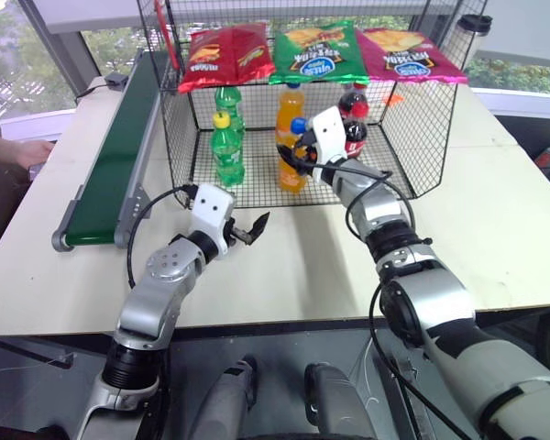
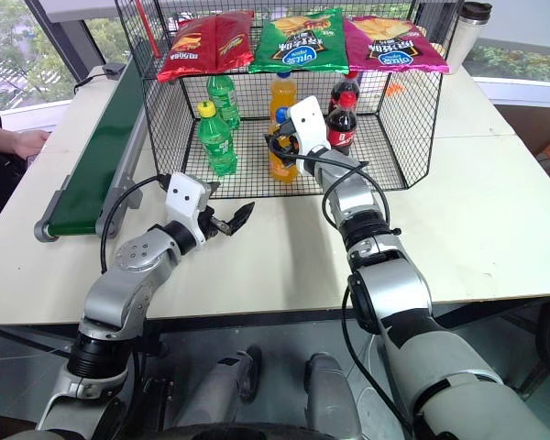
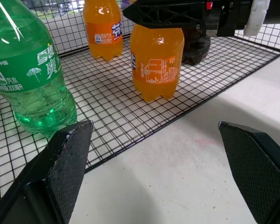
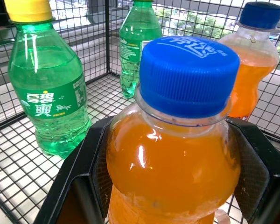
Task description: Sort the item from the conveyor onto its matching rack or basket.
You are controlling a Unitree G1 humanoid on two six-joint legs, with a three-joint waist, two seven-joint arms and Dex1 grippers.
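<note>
Resting near: left gripper (image 1: 249, 229) hovered over the counter (image 1: 495, 229), fingers spread, empty.
Grasp: right gripper (image 1: 298, 151) clenched on the orange soda bottle (image 3: 156, 63), standing on the wire cage (image 1: 412, 156) floor.
Advice: release only once it stands flat, beside the second orange bottle (image 3: 101, 28).

both head eyes are looking down over the table (image 1: 495, 229) at the wire cage (image 1: 422, 119); each wrist camera is peering closely past its jaws, sharing the orange bottle (image 3: 156, 60).
</note>
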